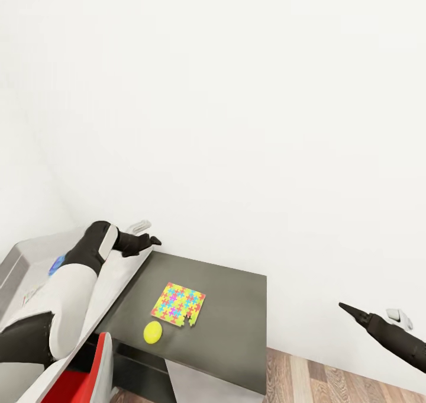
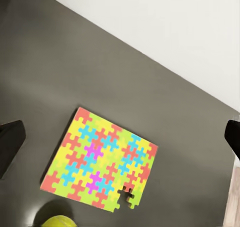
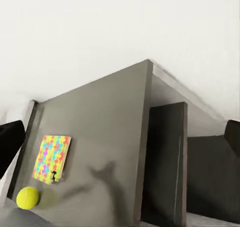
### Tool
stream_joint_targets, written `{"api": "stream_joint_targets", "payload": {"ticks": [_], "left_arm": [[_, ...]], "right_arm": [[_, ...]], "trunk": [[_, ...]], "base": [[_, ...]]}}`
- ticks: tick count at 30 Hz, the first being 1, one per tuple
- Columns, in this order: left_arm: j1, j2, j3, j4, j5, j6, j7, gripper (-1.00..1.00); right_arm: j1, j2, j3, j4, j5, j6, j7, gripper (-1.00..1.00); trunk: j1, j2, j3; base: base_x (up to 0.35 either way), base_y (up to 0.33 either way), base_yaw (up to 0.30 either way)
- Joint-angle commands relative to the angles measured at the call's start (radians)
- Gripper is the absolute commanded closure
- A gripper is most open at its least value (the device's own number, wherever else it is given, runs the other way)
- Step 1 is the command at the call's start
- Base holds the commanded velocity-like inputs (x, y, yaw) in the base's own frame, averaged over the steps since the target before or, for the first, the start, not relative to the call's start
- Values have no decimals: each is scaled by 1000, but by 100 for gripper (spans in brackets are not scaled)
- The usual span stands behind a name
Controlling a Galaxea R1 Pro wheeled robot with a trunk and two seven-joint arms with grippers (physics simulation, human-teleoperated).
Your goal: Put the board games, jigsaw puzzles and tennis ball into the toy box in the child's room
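Jigsaw puzzle [image 2: 100,162] lies below open left pincer [image 2: 120,137].

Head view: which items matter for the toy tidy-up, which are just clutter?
Job:
- jigsaw puzzle
- tennis ball
- toy box

Not part of it:
- dark grey cabinet, which the puzzle and ball rest on
- red chair
- wood floor

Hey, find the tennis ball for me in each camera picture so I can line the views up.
Head view: the tennis ball lies lower left of centre on the dark grey cabinet.
Left wrist view: just its top edge peeks in at the bottom left.
Right wrist view: it sits at the lower left.
Shared landmark: the jigsaw puzzle beside the ball, apart from it.
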Motion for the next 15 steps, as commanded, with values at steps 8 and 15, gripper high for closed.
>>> {"api": "stream_joint_targets", "payload": {"ticks": [8,15], "left_arm": [[-51,-46,2,158,4,-132,167,-100],[-60,-53,-15,202,2,-173,194,-100]], "right_arm": [[-5,3,1,-8,-6,28,-301,-100],[-6,3,60,-44,-5,26,-476,-100]], "trunk": [[1,-2,-2],[1,-2,-2]], "base": [[0,0,0],[0,0,0]]}}
